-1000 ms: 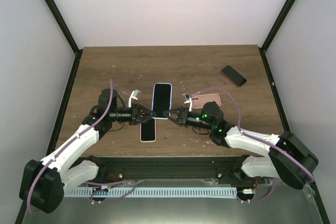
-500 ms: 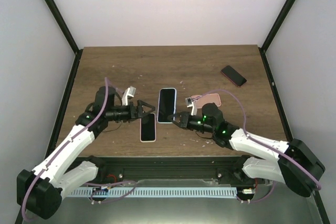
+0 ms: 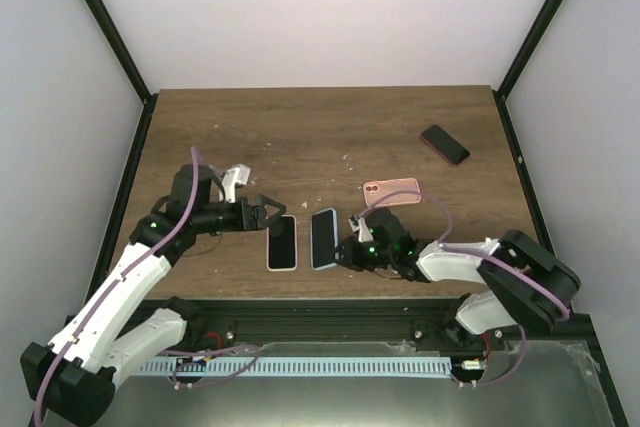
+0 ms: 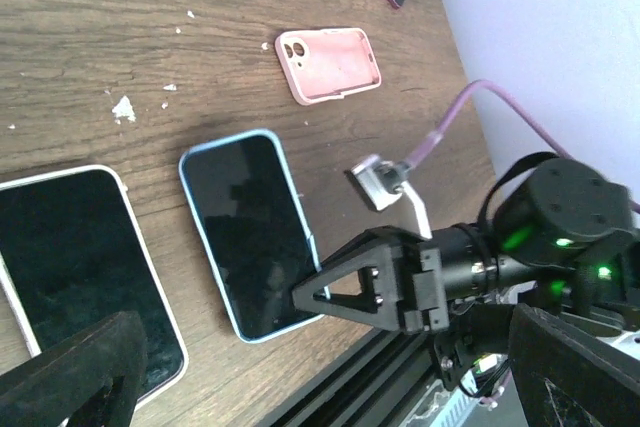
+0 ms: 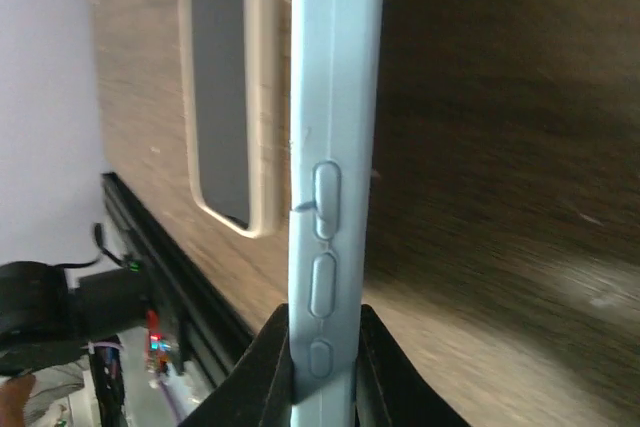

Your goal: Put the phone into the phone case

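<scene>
A dark-screened phone in a light blue phone case (image 3: pixel 324 238) lies flat on or just over the table near its front edge. My right gripper (image 3: pixel 345 250) is shut on its near right edge. In the right wrist view the black fingers (image 5: pixel 268 362) pinch the blue case (image 5: pixel 335 127) by its side buttons. My left gripper (image 3: pixel 264 215) hangs open and holds nothing, above the far end of a white-rimmed phone (image 3: pixel 283 243). The left wrist view shows the blue-cased phone (image 4: pixel 250 232), the right gripper (image 4: pixel 300 299) at its corner, and the white-rimmed phone (image 4: pixel 80 277) beside it.
An empty pink case (image 3: pixel 392 190) lies behind the right arm, also in the left wrist view as the pink case (image 4: pixel 328 65). A dark phone with a reddish rim (image 3: pixel 445 144) lies at the back right. White crumbs dot the wood. The black front rail (image 3: pixel 320 312) runs just below the phones.
The left gripper let go of the blue-cased phone, opened and drew back left. The right gripper carried the phone forward and down, to the right of the white-rimmed phone.
</scene>
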Robot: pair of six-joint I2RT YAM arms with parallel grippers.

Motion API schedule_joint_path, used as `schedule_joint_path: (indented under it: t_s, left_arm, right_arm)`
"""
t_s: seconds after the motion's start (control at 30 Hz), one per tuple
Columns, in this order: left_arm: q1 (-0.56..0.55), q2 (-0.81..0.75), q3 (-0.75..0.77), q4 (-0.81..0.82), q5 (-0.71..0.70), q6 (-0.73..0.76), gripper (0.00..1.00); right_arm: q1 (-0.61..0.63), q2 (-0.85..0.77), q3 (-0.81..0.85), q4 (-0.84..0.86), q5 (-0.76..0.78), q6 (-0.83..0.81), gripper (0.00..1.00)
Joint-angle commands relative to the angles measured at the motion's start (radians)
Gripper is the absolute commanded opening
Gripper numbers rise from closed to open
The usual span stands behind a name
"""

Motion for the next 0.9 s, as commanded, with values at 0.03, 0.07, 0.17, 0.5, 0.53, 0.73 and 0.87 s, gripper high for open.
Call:
schedule_joint_path:
  t_s: [0.03,0.07,0.17,0.5,0.53,0.73,0.87]
  left_arm:
    - [-0.001,-0.054,-0.022,-0.023,-0.034,0.025,1.0]
    - [-0.001,-0.061,-0.03,-0.018,-0.036,0.023,1.0]
    - [-0.001,-0.073,-0.042,-0.015,-0.031,0.027,1.0]
    - [0.0,-0.071,-0.044,-0.02,-0.042,0.04,1.0]
    - [0.0,-0.069,-0.045,-0.017,-0.043,0.041,1.0]
    - [0.001,-0.024,-0.099,0.095,0.05,-0.047,0.87]
    - [0.0,0.024,-0.12,0.186,0.128,-0.119,0.8]
  right_arm:
    - [-0.009,0.099,-0.008,0.161,-0.078,-0.009,0.01]
    - [-0.008,0.112,-0.017,0.19,-0.087,0.004,0.01]
    - [-0.009,0.141,-0.042,0.249,-0.1,0.037,0.01]
    - [-0.009,0.138,-0.046,0.151,-0.024,0.045,0.17]
    - [-0.008,0.131,-0.041,0.134,-0.019,0.038,0.16]
    - [-0.009,0.087,-0.038,0.212,-0.096,-0.022,0.05]
    - [-0.008,-0.025,-0.036,0.247,-0.14,-0.051,0.04]
